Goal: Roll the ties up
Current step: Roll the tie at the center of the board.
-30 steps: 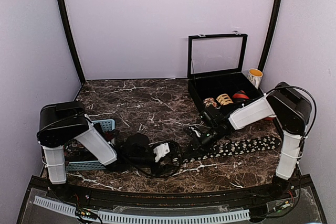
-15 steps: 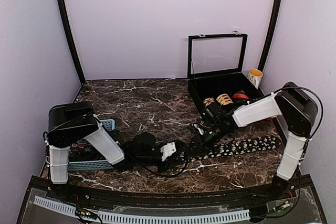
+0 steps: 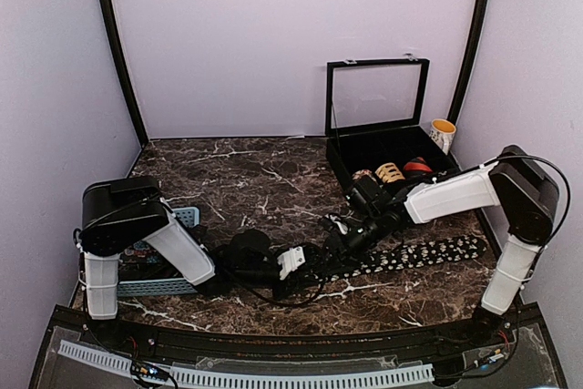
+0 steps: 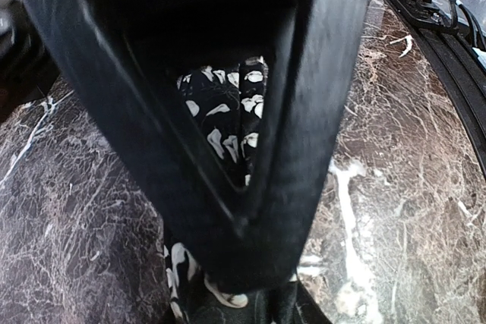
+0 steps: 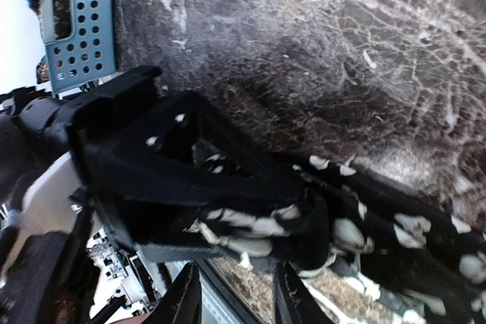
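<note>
Apparently I was starting 1 roll: my left gripper [image 3: 303, 262] clamped the end of the printed tie [image 3: 424, 252], which lay rightward along the table [image 3: 246, 179]. My right gripper [image 3: 339, 238] stood open beside it. Next, that end needed winding over.

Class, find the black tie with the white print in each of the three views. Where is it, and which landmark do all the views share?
Top view: the tie lies at the lower right, stretched left to right.
Left wrist view: the tie is at the centre, running to the bottom edge.
Right wrist view: the tie is at the lower right.
Shared landmark: the dark marble table.
</note>
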